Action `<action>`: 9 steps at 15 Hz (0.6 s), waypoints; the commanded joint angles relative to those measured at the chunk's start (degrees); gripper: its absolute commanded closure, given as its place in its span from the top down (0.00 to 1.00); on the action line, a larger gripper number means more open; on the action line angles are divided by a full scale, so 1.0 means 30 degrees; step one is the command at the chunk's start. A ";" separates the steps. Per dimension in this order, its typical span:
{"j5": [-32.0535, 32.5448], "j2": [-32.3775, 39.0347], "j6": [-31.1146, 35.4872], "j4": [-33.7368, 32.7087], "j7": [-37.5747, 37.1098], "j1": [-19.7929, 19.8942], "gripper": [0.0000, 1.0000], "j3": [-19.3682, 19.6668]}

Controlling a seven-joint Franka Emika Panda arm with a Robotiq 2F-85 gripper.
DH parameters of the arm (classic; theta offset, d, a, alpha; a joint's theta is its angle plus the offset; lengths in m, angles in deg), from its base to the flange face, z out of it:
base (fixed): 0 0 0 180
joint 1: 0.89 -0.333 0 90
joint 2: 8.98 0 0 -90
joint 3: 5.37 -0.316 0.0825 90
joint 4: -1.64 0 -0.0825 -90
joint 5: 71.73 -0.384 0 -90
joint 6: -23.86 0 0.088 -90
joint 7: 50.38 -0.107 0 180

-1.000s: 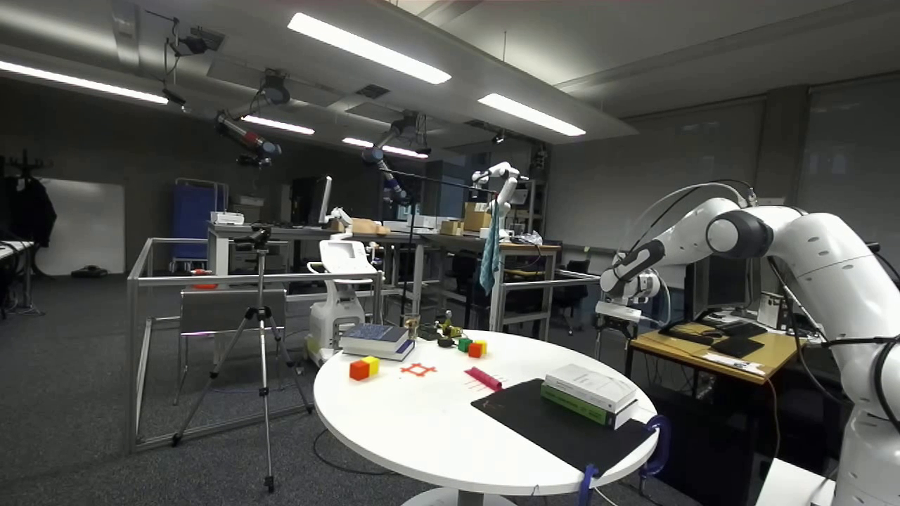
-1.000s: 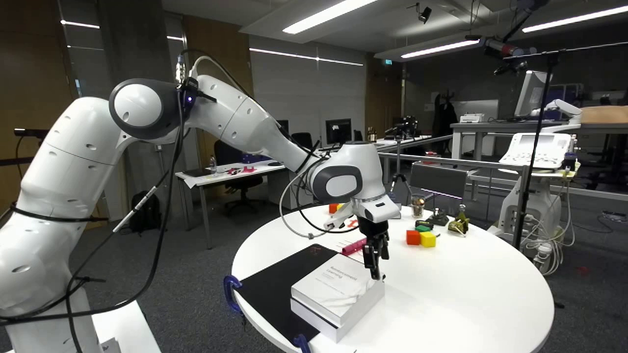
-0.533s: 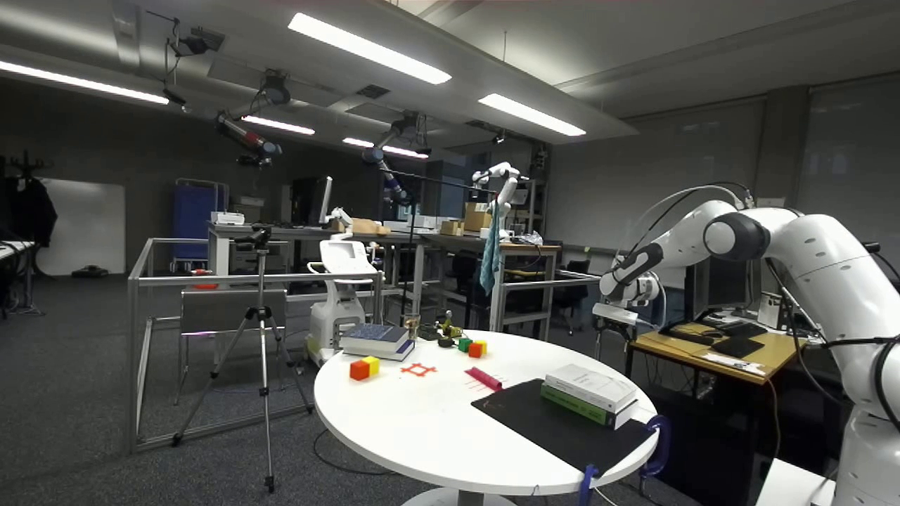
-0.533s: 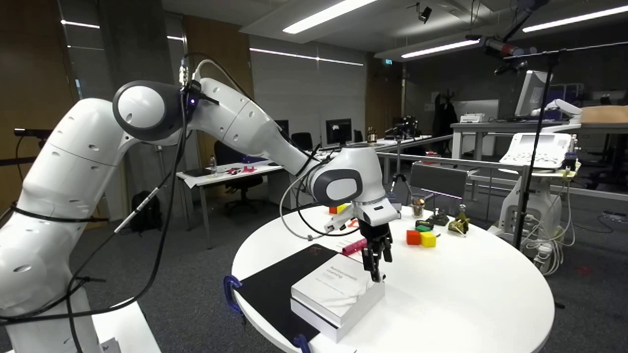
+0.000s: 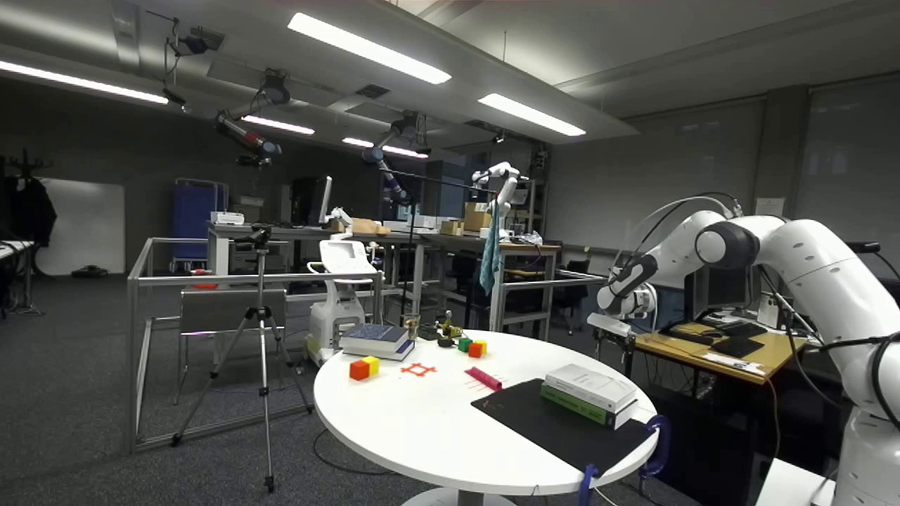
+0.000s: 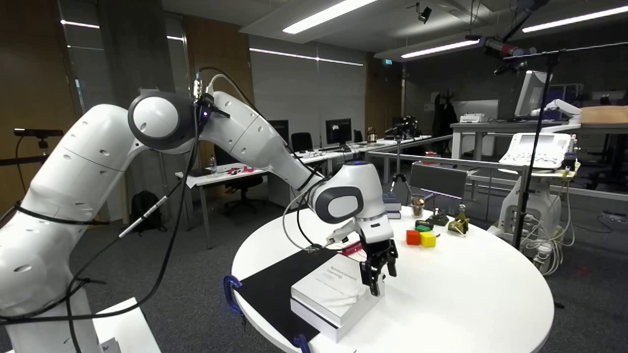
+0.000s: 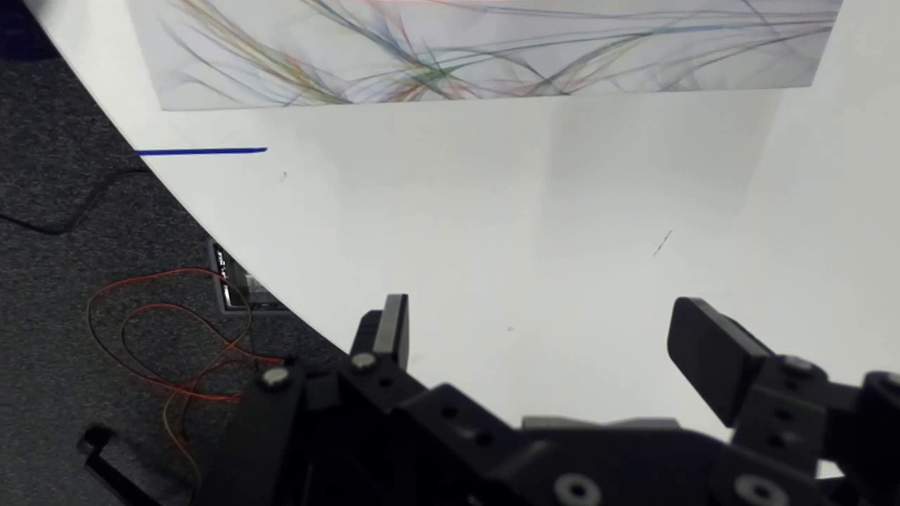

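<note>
A: In an exterior view, five cubes [image 5: 359, 370] on one round table [image 5: 415, 432]; two stacked books [image 5: 589, 385] lying partly on one black mat [image 5: 517, 420]!
B: And in an exterior view, the gripper [image 6: 384, 283] hangs near those books; two blue clamps [image 6: 228, 294] sit on the table's edge!
A: Wrist view: two fingers [image 7: 711, 355] spread wide, holding nothing; one patterned cover [image 7: 457, 67] up top; one blue stroke [image 7: 200, 151] on white!
</note>
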 commanded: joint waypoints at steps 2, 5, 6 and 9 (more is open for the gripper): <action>-0.0477 0.1428 -0.0064 -0.1194 -0.0128 0.0181 1.00 -0.0216; -0.1045 0.2072 -0.0455 -0.1779 0.0499 0.0647 1.00 -0.0783; -0.1201 0.2277 -0.0522 -0.1955 0.0604 0.0751 1.00 -0.0908; -0.1638 0.2871 -0.0679 -0.2510 0.0998 0.1087 1.00 -0.1236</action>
